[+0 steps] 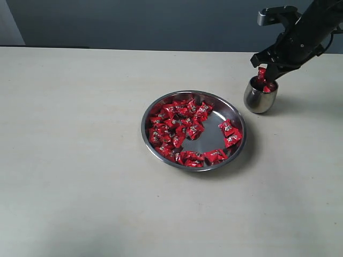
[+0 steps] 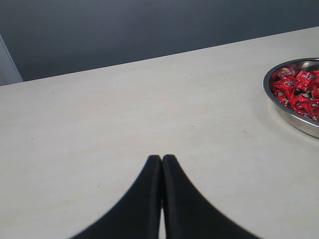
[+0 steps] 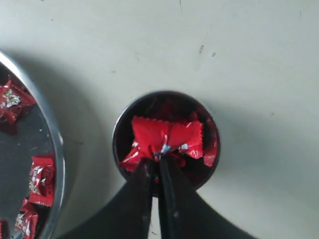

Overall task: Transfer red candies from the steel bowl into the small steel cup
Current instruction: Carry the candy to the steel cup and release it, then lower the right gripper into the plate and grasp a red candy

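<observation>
The steel bowl [image 1: 242, 125] sits mid-table with many red candies [image 1: 177, 126] heaped mostly on its left side. To its upper right stands the small steel cup [image 1: 260, 99], with red candies inside [image 3: 209, 147]. My right gripper [image 1: 262, 71] hangs directly over the cup's mouth, shut on a red candy [image 3: 167, 135] pinched at its fingertips just above the opening. My left gripper [image 2: 161, 158] is shut with nothing in it, above bare table far left of the bowl [image 2: 291, 117]; it does not show in the exterior view.
The pale tabletop [image 1: 75, 160] stretches wide to the left of the bowl and in front of it. A dark wall [image 1: 134, 21] runs behind the table's far edge. The right arm [image 1: 305, 32] reaches in from the upper right.
</observation>
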Controlling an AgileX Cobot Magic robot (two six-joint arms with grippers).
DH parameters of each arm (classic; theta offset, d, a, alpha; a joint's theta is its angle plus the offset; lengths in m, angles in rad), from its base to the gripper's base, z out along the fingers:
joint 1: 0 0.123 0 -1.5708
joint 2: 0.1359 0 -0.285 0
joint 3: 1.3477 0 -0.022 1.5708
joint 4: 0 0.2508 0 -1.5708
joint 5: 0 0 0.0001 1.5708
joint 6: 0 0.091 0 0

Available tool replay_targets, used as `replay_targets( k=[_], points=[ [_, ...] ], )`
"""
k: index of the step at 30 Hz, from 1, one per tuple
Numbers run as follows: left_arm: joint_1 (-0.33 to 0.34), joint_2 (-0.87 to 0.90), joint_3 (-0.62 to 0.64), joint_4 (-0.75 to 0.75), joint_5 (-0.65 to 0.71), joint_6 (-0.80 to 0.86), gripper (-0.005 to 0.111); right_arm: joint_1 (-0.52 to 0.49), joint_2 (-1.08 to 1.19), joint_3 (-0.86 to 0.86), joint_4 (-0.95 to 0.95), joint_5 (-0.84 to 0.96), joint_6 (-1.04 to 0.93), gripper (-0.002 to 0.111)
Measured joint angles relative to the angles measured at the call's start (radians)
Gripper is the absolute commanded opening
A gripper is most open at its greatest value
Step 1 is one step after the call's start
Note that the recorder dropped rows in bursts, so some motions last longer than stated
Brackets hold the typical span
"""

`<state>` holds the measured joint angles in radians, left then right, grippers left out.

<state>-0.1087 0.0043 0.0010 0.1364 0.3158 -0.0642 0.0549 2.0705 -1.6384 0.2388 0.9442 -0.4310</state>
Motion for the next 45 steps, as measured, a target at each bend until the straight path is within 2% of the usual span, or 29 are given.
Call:
replay_targets(
  k=[2, 4, 13, 19, 23, 27, 32, 45],
  points=[
    [0.000, 0.000, 0.000, 0.000, 0.000, 0.000, 0.000, 0.000, 0.000, 0.000, 0.000, 0.004, 0.001, 0.025],
    [0.000, 0.000, 0.000, 0.000, 0.000, 0.000, 0.000, 0.000, 0.000, 0.000, 0.000, 0.004, 0.001, 0.029],
    [0.000, 0.000, 0.000, 0.000, 0.000, 0.000, 0.000, 0.000, -0.002, 0.000, 0.020, 0.001, 0.013, 0.029],
    [0.000, 0.000, 0.000, 0.000, 0.000, 0.000, 0.000, 0.020, -0.019, 0.000, 0.212, 0.038, -0.081, 0.029],
    [0.000, 0.000, 0.000, 0.000, 0.000, 0.000, 0.000, 0.096, -0.014, 0.000, 0.290, 0.082, -0.169, 0.029],
    [0.000, 0.000, 0.000, 0.000, 0.000, 0.000, 0.000, 0.201, 0.021, 0.000, 0.255, 0.086, -0.196, 0.029],
    [0.000, 0.000, 0.000, 0.000, 0.000, 0.000, 0.000, 0.278, 0.079, 0.000, 0.188, 0.090, -0.196, 0.029],
    [0.000, 0.000, 0.000, 0.000, 0.000, 0.000, 0.000, 0.320, 0.148, 0.000, 0.129, 0.086, -0.194, 0.029]
  ],
)
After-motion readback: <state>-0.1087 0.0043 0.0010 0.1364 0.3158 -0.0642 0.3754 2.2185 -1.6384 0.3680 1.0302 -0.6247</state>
